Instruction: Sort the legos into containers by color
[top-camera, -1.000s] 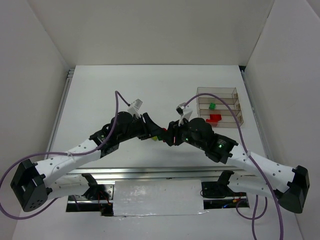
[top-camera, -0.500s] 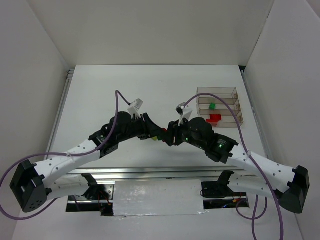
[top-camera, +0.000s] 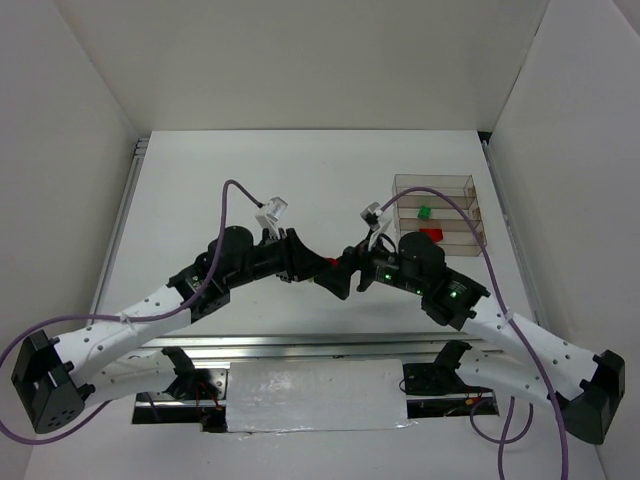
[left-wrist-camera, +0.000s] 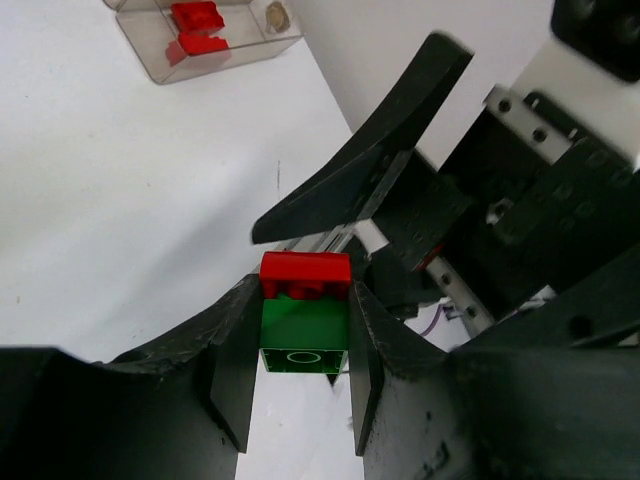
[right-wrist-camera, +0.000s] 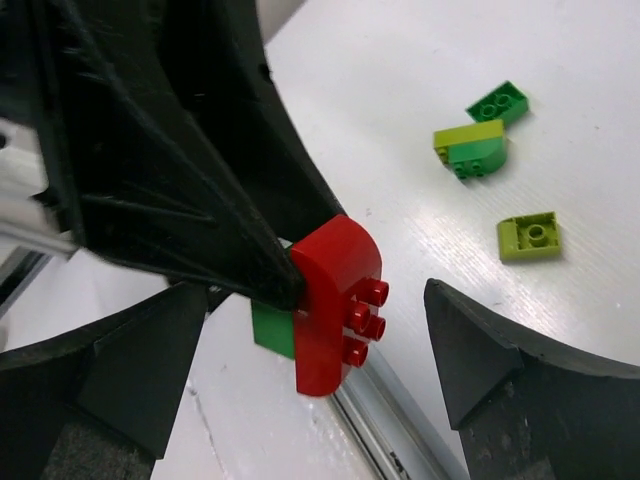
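My left gripper is shut on a green lego that has a red lego stuck on its far end. In the right wrist view the same red lego juts out beyond the left gripper's fingers, with the green one behind it. My right gripper stands wide open around the red lego, touching nothing. From above, the two grippers meet at mid-table. The clear containers hold a green lego and two red ones.
On the table lie a dark green lego, a yellow-green lego stacked on a green one, and a single yellow-green lego. The arms hide them from above. White walls enclose the table on three sides.
My right gripper has opened wide and let go of the red lego. The left gripper stays shut on the green one, and the meeting point has drifted slightly right.
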